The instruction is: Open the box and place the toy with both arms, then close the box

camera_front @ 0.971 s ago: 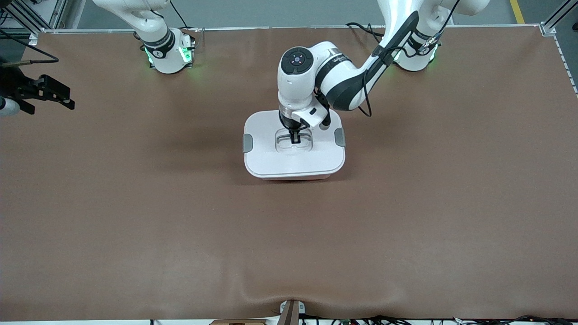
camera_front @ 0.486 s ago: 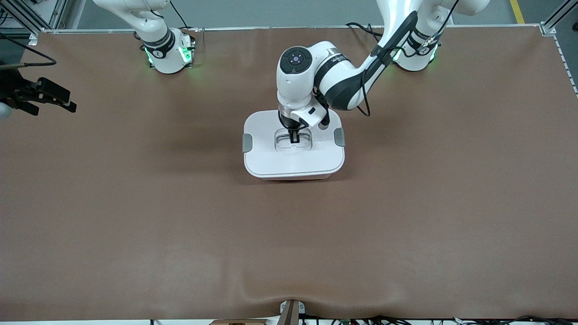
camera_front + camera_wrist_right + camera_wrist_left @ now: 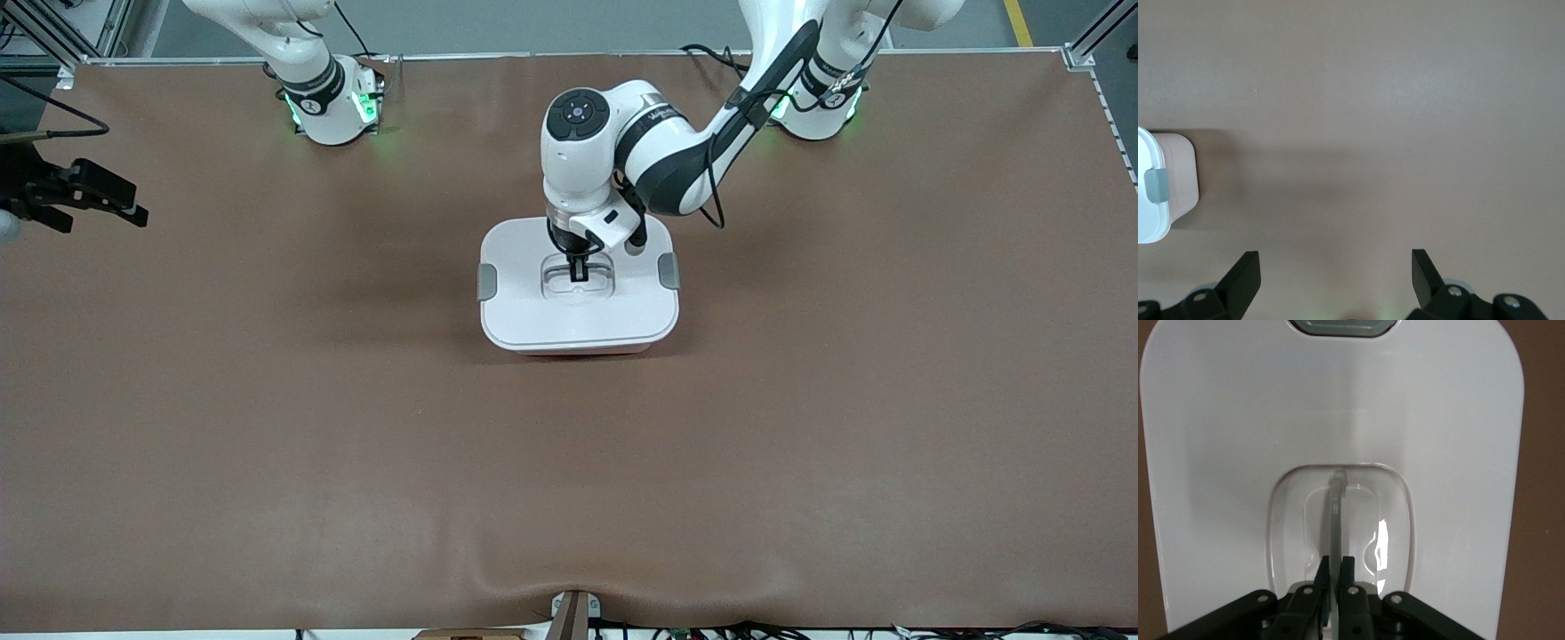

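Front view shows the box (image 3: 580, 289) sitting on the brown table (image 3: 267, 427) right under the left arm's end, its white lid (image 3: 533, 316) seated flat and the 2 grey side clips (image 3: 487, 282) showing at its short edges. The left gripper (image 3: 579, 271) is down in the lid's recessed well, and the left wrist view shows its fingers (image 3: 1322, 573) pinched shut on the thin clear handle (image 3: 1336, 513) that stands across the recess. Compared with a second ago, almost nothing about the box has changed: it lies in the same spot and the lid looks no higher, while the left arm's upper joints have drifted only slightly. The right gripper (image 3: 89, 191) hangs over the table's edge at the right arm's end, well apart from the box; it has shifted a little there, and its jaws are spread wide with nothing between them, as the right wrist view confirms. That arm looks to be waiting. The toy is nowhere in any view, so it cannot be said from here whether it is inside the box. My reading is that the grip on the handle is set and the lid is at the point of being lifted or released; which of the 2 the stillness does not tell.
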`<move>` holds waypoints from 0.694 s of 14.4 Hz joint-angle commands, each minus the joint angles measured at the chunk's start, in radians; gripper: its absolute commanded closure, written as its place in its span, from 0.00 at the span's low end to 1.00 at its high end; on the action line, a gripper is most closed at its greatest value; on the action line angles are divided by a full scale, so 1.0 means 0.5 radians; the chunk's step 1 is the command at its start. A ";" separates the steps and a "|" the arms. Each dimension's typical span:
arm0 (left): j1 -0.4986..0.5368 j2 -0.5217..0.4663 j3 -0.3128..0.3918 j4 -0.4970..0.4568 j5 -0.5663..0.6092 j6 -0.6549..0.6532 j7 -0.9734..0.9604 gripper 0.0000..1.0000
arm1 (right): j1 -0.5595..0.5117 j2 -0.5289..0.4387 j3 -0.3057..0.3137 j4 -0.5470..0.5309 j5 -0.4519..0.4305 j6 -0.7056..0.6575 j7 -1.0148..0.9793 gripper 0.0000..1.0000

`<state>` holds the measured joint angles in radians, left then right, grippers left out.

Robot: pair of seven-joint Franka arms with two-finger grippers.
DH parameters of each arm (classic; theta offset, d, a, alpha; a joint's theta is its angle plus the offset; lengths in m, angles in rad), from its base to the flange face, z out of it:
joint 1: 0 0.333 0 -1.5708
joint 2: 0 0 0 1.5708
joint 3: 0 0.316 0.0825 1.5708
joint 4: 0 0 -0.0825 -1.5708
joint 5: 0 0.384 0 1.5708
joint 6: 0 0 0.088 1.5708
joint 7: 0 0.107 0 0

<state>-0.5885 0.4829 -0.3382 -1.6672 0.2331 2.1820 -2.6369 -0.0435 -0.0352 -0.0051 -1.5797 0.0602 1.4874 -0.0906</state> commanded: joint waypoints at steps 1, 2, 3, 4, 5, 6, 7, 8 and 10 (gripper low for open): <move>-0.010 0.028 0.001 -0.037 0.058 0.045 -0.028 1.00 | 0.025 0.024 0.016 0.055 -0.095 -0.039 -0.098 0.00; -0.004 0.025 -0.002 -0.034 0.055 0.042 -0.025 1.00 | 0.050 0.021 0.016 0.055 -0.126 -0.039 -0.095 0.00; 0.002 0.019 -0.005 -0.019 0.055 0.029 -0.022 0.99 | 0.038 0.021 0.010 0.055 -0.124 -0.057 -0.080 0.00; 0.014 0.004 -0.005 -0.010 0.055 0.023 -0.021 0.70 | 0.026 0.021 0.004 0.051 -0.096 -0.085 -0.080 0.00; 0.026 -0.011 -0.005 -0.007 0.043 0.023 -0.021 0.27 | 0.007 0.021 0.004 0.051 -0.087 -0.091 -0.077 0.00; 0.027 -0.021 -0.002 0.008 0.034 0.020 -0.021 0.00 | 0.001 0.021 0.004 0.048 -0.075 -0.097 -0.074 0.00; 0.027 -0.027 0.001 0.027 0.034 -0.001 -0.021 0.00 | -0.002 0.021 0.004 0.048 -0.065 -0.112 -0.055 0.00; 0.033 -0.042 0.004 0.036 0.049 -0.023 -0.006 0.00 | -0.002 0.018 0.004 0.048 -0.038 -0.112 0.006 0.00; 0.045 -0.079 0.004 0.039 0.040 -0.056 0.116 0.00 | 0.001 0.018 0.004 0.045 -0.004 -0.109 0.187 0.00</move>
<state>-0.5723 0.4767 -0.3353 -1.6478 0.2358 2.1812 -2.6175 -0.0351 -0.0350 -0.0084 -1.5793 0.0341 1.4498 -0.0704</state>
